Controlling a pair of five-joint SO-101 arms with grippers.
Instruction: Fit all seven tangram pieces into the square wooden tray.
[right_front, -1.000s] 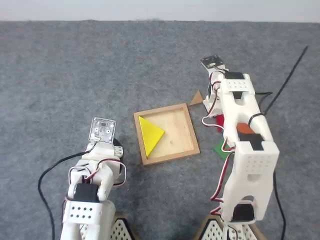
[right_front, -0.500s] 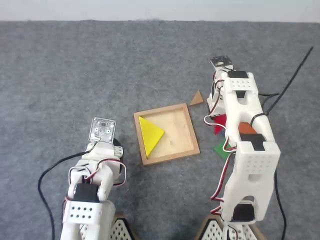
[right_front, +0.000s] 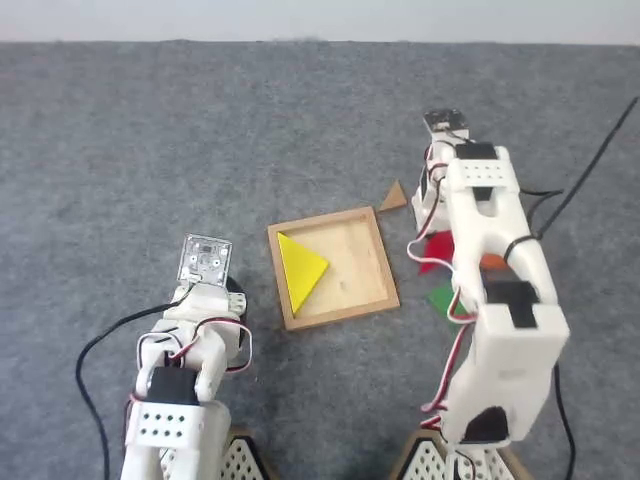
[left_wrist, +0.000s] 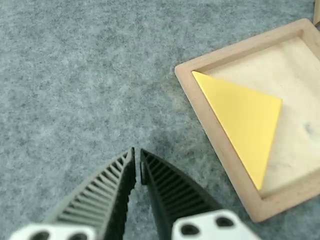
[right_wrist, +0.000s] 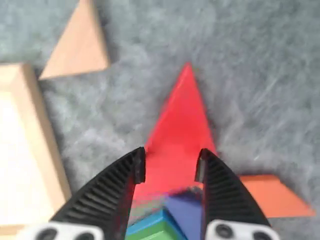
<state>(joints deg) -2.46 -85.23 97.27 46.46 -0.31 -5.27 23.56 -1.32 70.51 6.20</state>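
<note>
The square wooden tray (right_front: 385, 262) lies mid-table with a yellow triangle (right_front: 300, 270) flat against its left side. A red triangle (right_wrist: 177, 125) rests on the felt right of the tray, and my right gripper (right_wrist: 170, 162) is open just above it, one finger over each side. Blue (right_wrist: 187, 207) and green (right_wrist: 155, 227) pieces show between the finger bases, and an orange piece (right_wrist: 272, 197) lies beside them. A small wooden triangle (right_wrist: 77, 47) sits near the tray's corner. My left gripper (left_wrist: 136, 152) is shut and empty over bare felt, left of the tray (left_wrist: 200, 107).
Grey felt covers the whole table. The right arm (right_front: 490, 260) stretches over the red (right_front: 433, 250), green (right_front: 441, 296) and orange (right_front: 492, 262) pieces and hides part of each. The left arm (right_front: 190, 340) is folded at the near left.
The right arm has shifted slightly right and away, uncovering more of the red triangle in the high view. The left arm, tray and yellow triangle have not moved.
</note>
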